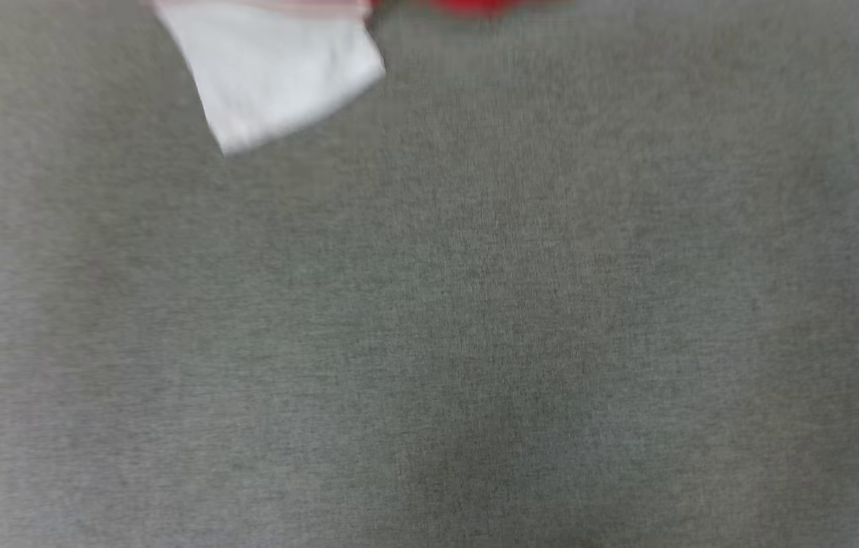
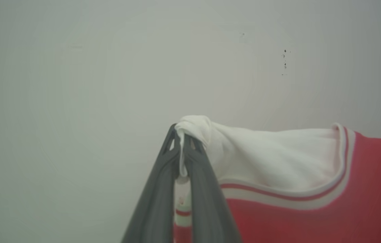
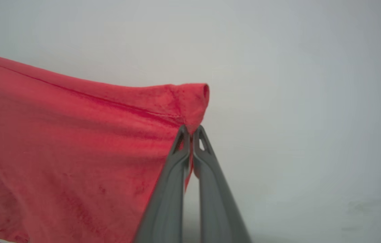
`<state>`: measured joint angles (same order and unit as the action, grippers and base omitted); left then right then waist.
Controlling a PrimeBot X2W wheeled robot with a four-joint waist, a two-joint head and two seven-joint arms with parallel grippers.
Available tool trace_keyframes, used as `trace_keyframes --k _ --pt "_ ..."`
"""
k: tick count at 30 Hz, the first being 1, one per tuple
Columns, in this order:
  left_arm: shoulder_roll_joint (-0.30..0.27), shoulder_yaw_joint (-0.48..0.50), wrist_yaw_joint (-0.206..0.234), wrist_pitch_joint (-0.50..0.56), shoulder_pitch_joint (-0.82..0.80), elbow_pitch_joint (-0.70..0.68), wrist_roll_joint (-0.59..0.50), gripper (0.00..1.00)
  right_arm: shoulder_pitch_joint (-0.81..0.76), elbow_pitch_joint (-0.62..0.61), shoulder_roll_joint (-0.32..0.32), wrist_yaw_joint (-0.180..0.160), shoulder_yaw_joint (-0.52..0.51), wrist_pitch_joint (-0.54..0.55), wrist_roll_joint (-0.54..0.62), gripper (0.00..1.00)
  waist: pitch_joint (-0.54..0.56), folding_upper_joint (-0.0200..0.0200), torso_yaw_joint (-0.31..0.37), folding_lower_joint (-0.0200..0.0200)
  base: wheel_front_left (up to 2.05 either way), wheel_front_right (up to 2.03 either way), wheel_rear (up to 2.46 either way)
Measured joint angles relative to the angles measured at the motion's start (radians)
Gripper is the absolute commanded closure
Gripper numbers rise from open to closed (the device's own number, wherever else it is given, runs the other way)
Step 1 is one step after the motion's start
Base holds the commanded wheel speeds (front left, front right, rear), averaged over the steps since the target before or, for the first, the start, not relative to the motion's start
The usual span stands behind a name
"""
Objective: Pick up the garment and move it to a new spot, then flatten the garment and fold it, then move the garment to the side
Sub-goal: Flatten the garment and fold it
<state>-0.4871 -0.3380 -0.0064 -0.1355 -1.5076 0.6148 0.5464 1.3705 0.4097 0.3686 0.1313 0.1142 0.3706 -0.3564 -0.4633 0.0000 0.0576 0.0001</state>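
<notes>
The grey, felt-like tabletop (image 1: 475, 304) spans the head view from near edge to far; the picture is blurred. At the far, upper margin a white sleeve of the garment (image 1: 277, 68) shows left of centre, with a red strip just to its right. The left tool (image 2: 181, 135) is clamped on a bunched white sleeve corner. The right tool (image 3: 192, 131) is clamped on a red hem corner. From each tool the cloth runs sideways. Beyond stands a plain pale wall (image 2: 75, 84).
</notes>
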Motion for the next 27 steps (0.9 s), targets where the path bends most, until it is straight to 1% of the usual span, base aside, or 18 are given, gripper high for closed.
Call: trace_keyframes --k 6,11,20,25,27 --pt "-0.023 0.015 -0.003 -0.013 -0.159 -0.007 -0.015 1.00 0.125 0.012 0.003 0.000 0.012 -0.093 0.022 1.00 -0.111 0.0000 0.016 0.0000 0.00 0.00 0.00" --pt "-0.030 0.020 -0.003 0.001 -0.223 -0.019 -0.014 1.00 0.188 0.036 0.007 0.000 0.027 -0.132 0.015 1.00 -0.205 0.0000 0.025 0.0000 0.00 0.00 0.00" --pt "-0.035 0.030 0.005 -0.010 -0.187 -0.011 0.007 1.00 0.245 0.138 0.016 0.000 0.104 -0.192 -0.035 1.00 -0.348 0.0000 0.026 0.0001 0.00 0.00 0.00" --pt "-0.024 0.034 -0.003 -0.029 -0.135 0.015 0.034 1.00 0.251 0.210 0.026 0.000 0.168 -0.223 -0.076 1.00 -0.377 0.0000 0.013 0.0001 0.00 0.00 0.00" --pt "-0.019 0.036 -0.014 -0.043 -0.112 0.030 0.047 1.00 0.249 0.231 0.030 0.000 0.194 -0.237 -0.100 1.00 -0.374 0.0000 0.006 0.0000 0.00 0.00 0.00"
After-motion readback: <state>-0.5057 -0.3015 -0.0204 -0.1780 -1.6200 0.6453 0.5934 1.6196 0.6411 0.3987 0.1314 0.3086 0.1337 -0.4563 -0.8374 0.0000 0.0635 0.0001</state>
